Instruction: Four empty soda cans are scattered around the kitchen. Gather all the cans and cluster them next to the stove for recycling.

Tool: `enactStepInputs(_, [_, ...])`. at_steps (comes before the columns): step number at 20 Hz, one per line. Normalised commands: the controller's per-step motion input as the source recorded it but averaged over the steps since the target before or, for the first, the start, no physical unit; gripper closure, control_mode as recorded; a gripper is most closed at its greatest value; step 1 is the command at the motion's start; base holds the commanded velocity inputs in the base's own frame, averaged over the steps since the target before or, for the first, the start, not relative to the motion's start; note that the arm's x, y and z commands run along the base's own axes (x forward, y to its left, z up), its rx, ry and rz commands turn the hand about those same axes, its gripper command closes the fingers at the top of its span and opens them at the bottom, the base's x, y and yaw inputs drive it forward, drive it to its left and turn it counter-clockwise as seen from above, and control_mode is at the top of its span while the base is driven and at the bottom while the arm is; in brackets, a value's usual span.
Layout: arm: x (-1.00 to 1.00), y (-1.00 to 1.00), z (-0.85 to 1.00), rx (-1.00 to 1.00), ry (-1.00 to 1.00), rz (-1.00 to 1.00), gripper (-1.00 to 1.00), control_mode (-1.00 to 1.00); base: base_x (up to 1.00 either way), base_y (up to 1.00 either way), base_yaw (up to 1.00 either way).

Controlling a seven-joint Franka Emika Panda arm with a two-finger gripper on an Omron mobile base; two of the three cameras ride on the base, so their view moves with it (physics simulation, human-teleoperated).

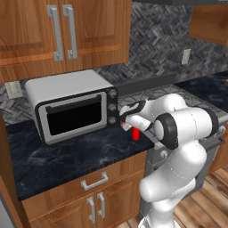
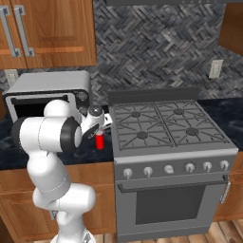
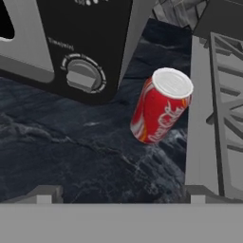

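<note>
My fingertips (image 3: 45, 193) spread wide over black countertop (image 3: 71, 156), red-and-white soda can (image 3: 160, 106) upright, apparently free, between toaster oven (image 3: 71, 42) and stove (image 3: 218, 118).

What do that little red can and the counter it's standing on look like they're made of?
The red can looks like thin painted metal: glossy red-and-white wall, bare silvery top. The countertop looks like polished dark stone, perhaps marble: black with pale veins and a faint sheen. Being rendered, both are guesses from looks alone.

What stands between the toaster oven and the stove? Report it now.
One red-and-white soda can stands upright on the black counter in the gap between the toaster oven and the stove, seen best in the hand view.
</note>
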Motion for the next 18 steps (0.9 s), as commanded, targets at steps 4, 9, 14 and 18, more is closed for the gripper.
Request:
enactStepInputs(4, [0.0, 0.0, 0.0, 0.0, 0.0, 0.0, -1.0, -1.0, 0.0, 0.0, 0.0])
enactStepInputs(9, [0.0, 0.0, 0.02, 0.0, 0.0, 0.0, -1.0, -1.0, 0.0, 0.0, 0.0])
enactStepInputs(14, [-0.13, 0.0, 0.25, 0.0, 0.0, 0.0, -1.0, -1.0, 0.0, 0.0, 0.0])
enactStepInputs(18, [-0.27, 0.0, 0.27, 0.0, 0.0, 0.0, -1.0, -1.0, 0.0, 0.0, 0.0])
